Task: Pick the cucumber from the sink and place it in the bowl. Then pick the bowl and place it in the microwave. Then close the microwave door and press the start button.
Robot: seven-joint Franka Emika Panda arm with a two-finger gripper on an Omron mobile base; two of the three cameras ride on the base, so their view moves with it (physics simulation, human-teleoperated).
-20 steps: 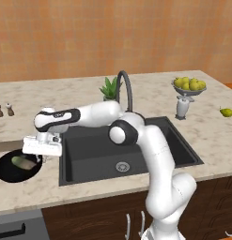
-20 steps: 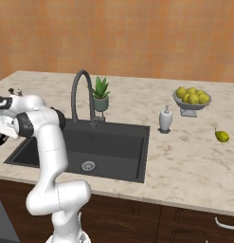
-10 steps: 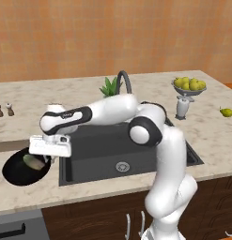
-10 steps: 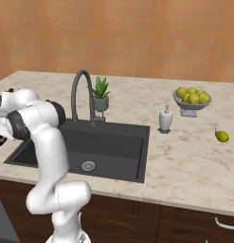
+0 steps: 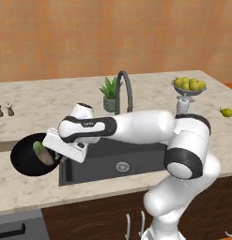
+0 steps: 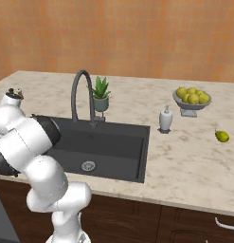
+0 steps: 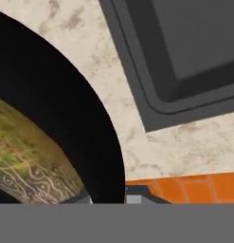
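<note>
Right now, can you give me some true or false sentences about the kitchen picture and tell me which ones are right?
1. The cucumber lies in the black bowl. True.
2. The bowl sits inside the sink. False: it is beside the sink, its edge held by the gripper.
3. A lone pear lies on the counter. True.
4. The plant stands in front of the sink. False: it stands behind it, by the faucet.
</note>
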